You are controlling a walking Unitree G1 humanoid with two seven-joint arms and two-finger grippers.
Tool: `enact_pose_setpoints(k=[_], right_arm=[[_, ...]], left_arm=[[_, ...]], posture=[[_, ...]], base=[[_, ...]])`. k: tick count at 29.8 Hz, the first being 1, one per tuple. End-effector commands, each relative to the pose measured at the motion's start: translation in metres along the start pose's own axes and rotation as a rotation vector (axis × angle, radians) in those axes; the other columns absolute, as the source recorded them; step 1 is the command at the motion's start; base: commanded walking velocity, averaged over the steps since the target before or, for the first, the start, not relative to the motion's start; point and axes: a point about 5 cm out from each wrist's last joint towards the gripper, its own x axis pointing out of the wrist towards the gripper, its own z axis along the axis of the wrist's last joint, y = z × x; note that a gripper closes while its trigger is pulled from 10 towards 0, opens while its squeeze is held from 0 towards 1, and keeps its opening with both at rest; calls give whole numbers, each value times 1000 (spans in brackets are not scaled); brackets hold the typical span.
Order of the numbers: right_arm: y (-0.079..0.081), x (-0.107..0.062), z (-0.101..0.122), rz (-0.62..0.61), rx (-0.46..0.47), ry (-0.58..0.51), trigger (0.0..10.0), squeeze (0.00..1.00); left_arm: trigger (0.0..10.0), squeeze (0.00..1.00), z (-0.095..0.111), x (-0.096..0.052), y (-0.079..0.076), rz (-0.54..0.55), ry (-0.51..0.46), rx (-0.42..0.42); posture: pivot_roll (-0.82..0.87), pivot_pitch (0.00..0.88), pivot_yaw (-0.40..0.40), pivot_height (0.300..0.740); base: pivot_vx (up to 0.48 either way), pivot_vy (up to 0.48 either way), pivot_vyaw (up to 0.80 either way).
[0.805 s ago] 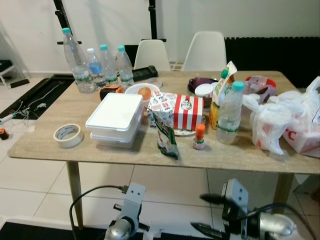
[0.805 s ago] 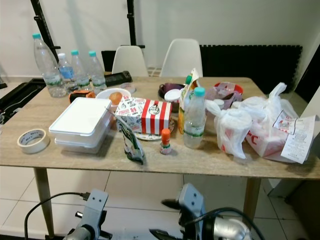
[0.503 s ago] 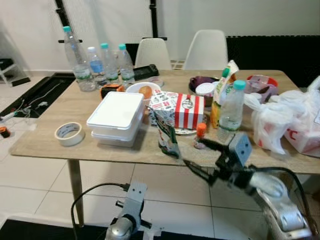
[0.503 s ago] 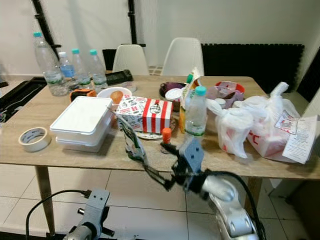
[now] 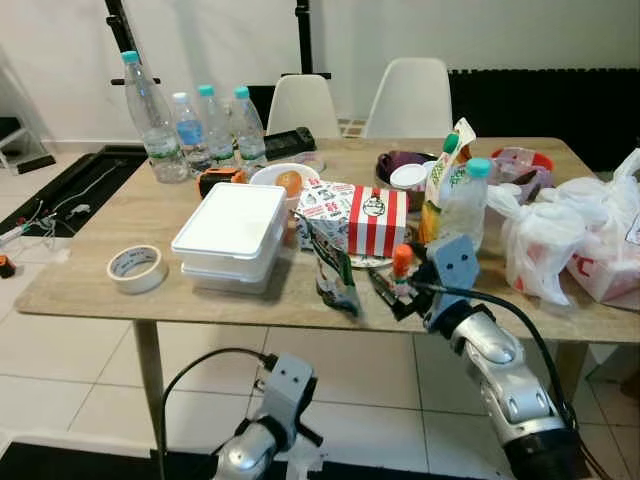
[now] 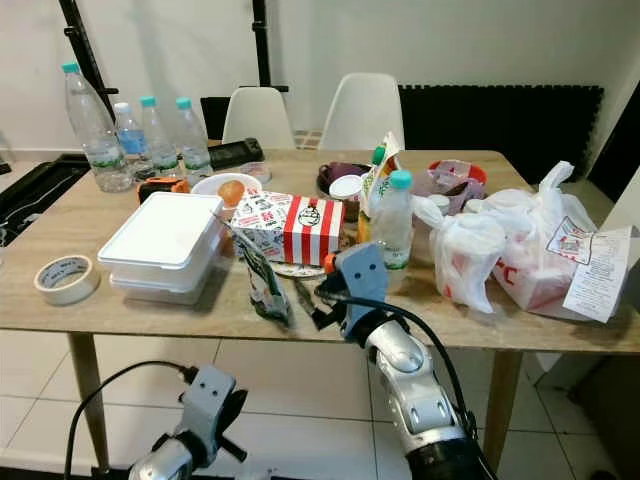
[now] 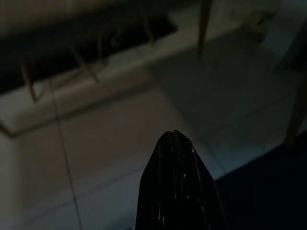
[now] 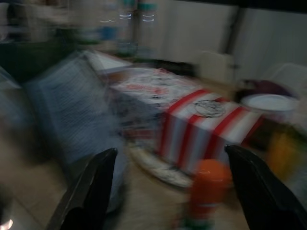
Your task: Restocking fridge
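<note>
A wooden table (image 5: 120,230) holds food. A small orange-capped sauce bottle (image 5: 400,268) stands near the front edge, beside a green snack packet (image 5: 335,272) and a red-and-white striped box (image 5: 376,220). My right gripper (image 5: 386,296) is raised to the table's front edge, open, just short of the sauce bottle. In the blurred right wrist view the sauce bottle (image 8: 206,189) stands between the spread fingers (image 8: 93,191). A teal-capped water bottle (image 5: 462,212) and a juice carton (image 5: 440,185) stand behind it. My left gripper (image 7: 173,184) hangs shut over the tiled floor.
Stacked white plastic boxes (image 5: 228,235), a tape roll (image 5: 137,268) and several water bottles (image 5: 190,130) take up the table's left part. White plastic bags (image 5: 565,240) lie at the right. A bowl with an orange (image 5: 286,181) sits mid-table. Two white chairs (image 5: 410,98) stand behind.
My right arm has come up a little and reached forward to the sauce bottle, fingers open. The left arm stays low.
</note>
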Motion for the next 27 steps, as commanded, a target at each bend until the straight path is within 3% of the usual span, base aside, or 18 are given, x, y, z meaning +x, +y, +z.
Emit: enact_pose_setpoints(k=[1, 5, 9, 16, 22, 27], right_arm=[[-7, 1, -3, -84, 13, -2, 10000, 0], [-13, 8, -5, -140, 60, 5, 10000, 0], [-16, 18, -14, -207, 167, 36, 10000, 0], [-8, 33, -14, -189, 264, 49, 10000, 0], [-1, 42, -6, -143, 233, 32, 10000, 0], [4, 48, -6, -108, 152, 50, 10000, 0]], left_arm=[[10000, 0, 1, -1, -3, -17, -20, -3], [10000, 0, 3, 0, -3, -17, -22, -4], [10000, 0, 5, 3, 0, 5, -17, -14], [10000, 0, 16, 6, -2, -19, -61, -15], [10000, 0, 16, 5, -1, -12, -64, -14], [10000, 0, 14, 2, 0, -5, -57, -13]], posture=[[-26, 40, 19, 740], [-23, 35, 21, 740], [-20, 33, 25, 740], [-10, 38, 24, 740], [2, 45, 17, 740], [9, 51, 14, 740]], base=[[0, 0, 0], [0, 0, 0], [0, 0, 0], [0, 0, 0], [0, 0, 0], [0, 0, 0]])
